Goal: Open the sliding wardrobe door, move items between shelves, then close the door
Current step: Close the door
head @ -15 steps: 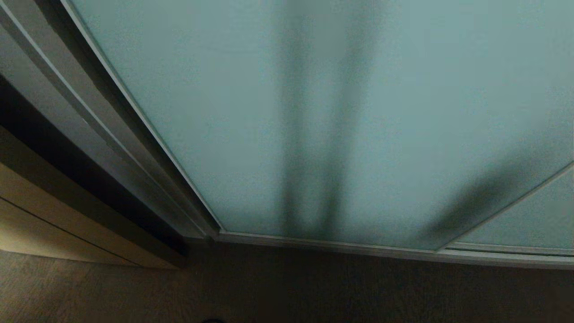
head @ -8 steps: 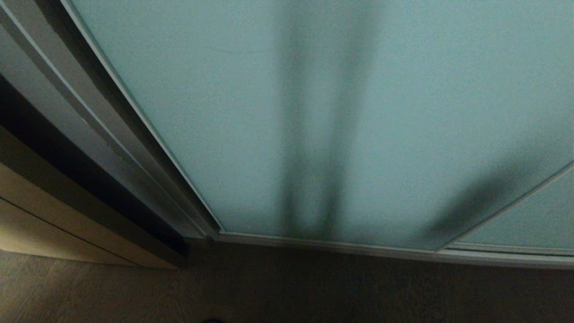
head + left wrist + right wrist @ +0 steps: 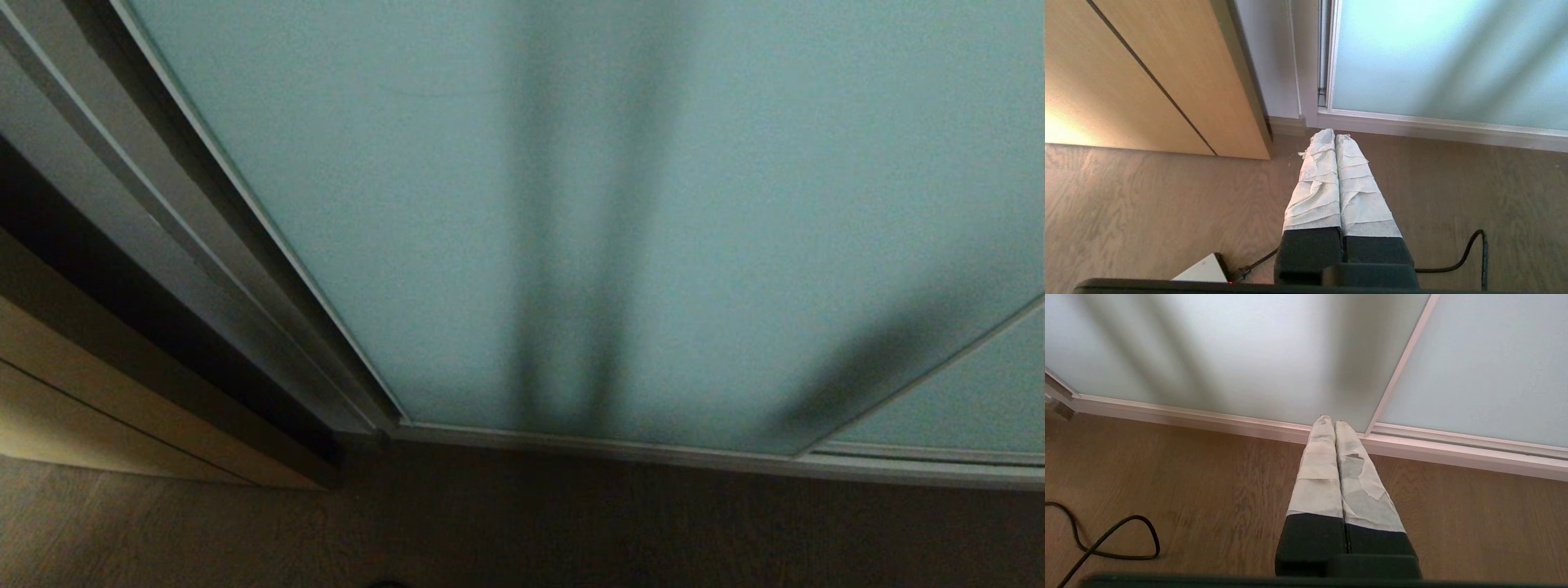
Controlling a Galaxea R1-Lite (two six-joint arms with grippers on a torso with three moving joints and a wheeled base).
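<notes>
Our jaws are pressed together on both arms and hold nothing. The left gripper hangs above the wooden floor, its paper-wrapped fingers pointing toward the bottom corner of the wardrobe. The right gripper hangs in the same pose above the same floor, its wrapped fingers pointing at the lower rail where two glass panels meet. Neither gripper touches the wardrobe.

The sliding wardrobe door fills most of our head view. It is a frosted pale teal glass panel in a slim silver frame, and it stands closed against the left jamb. Dark blurred vertical bands show across the glass; we cannot tell what causes them. At the right edge of the head view a second glass panel overlaps the first, divided from it by a thin silver stile. Both panels sit on the bottom track along the floor.

The shelves and the items are hidden behind the frosted glass, and we cannot see them in any view.

Outward from the door, a beige wooden cabinet front stands just beside the left jamb, with a dark vertical seam running down it. A black cable lies on the floor near the left gripper, and a cable loop lies on the floor well apart from the right gripper. A small white box sits on the floor beside the left arm.
</notes>
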